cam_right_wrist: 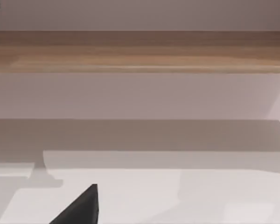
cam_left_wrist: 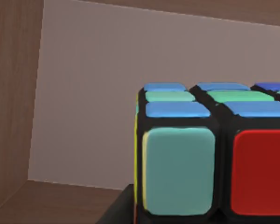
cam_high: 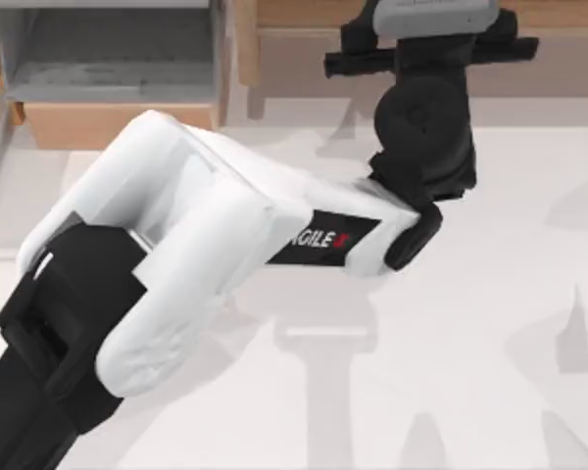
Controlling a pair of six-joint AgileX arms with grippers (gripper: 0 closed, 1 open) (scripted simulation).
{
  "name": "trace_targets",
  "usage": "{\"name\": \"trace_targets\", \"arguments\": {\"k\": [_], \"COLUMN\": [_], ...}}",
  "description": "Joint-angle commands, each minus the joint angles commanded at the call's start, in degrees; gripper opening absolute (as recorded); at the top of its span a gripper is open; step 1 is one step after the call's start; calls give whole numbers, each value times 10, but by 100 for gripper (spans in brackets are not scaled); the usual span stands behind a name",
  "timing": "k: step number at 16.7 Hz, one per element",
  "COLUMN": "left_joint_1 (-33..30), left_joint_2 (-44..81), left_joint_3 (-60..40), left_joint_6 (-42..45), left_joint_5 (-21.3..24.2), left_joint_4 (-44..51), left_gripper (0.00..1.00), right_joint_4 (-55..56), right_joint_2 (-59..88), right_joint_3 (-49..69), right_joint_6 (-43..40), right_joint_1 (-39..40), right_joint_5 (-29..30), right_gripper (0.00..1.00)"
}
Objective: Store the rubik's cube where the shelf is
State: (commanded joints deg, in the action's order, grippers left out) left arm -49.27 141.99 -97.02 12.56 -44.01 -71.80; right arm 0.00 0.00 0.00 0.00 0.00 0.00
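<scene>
The left arm, white and black with the AgileX mark, reaches across the pale desk point(cam_high: 451, 323) from the lower left of the top view to the far edge. Its wrist ends at the light-brown wooden shelf point(cam_high: 304, 12), a long board with a wooden upright end at its left and a grey-brown shaded recess below. The left gripper point(cam_high: 431, 49) is at the mouth of this recess, seen as a black crossbar under the grey camera block.

In the left wrist view, the small rubik's cube point(cam_left_wrist: 214, 154) of coloured squares divided by black grid lines is very close to the camera. Its front face has a pale teal square and a red square, its upper face has blue and green squares, and a thin yellow edge is on its side. Behind it is the plain grey-brown back wall of the recess, with a wooden side wall and a wooden floor. A dark part of one of the fingers point(cam_left_wrist: 116, 212) lies just left of the cube's lower edge. Whether the fingers are clenched on the cube or released, I cannot tell.

To the left of the shelf stands a boxy wooden compartment point(cam_high: 108, 122) with a grey interior; nothing is seen in it.

The right wrist view looks at the shelf board from the desk, with a dark tip of one of the fingers point(cam_right_wrist: 81, 207) low in the picture.
</scene>
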Motion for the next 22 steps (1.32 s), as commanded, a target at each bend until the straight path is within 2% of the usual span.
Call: {"name": "trace_targets", "arguments": {"k": [5,10,14,20,22], "left_joint_1": [43,62,60,57,57], "left_joint_2": [38,79,104,114,114], "left_joint_3": [-125,-212,-226,-227,-227], "left_joint_6": [-24,-29,-21,-19,-19], "left_joint_5": [31,45,45,43,43], "left_joint_4": [-2,106,208,227,227], "left_gripper": [0,0,0,0,15], "right_joint_4": [0,0,0,0,0], "right_joint_2": [0,0,0,0,0], "right_joint_3": [0,0,0,0,0], "right_joint_6": [0,0,0,0,0], "right_joint_1": [0,0,0,0,0], "right_joint_5": [0,0,0,0,0], "right_gripper": [100,100,100,100,100]}}
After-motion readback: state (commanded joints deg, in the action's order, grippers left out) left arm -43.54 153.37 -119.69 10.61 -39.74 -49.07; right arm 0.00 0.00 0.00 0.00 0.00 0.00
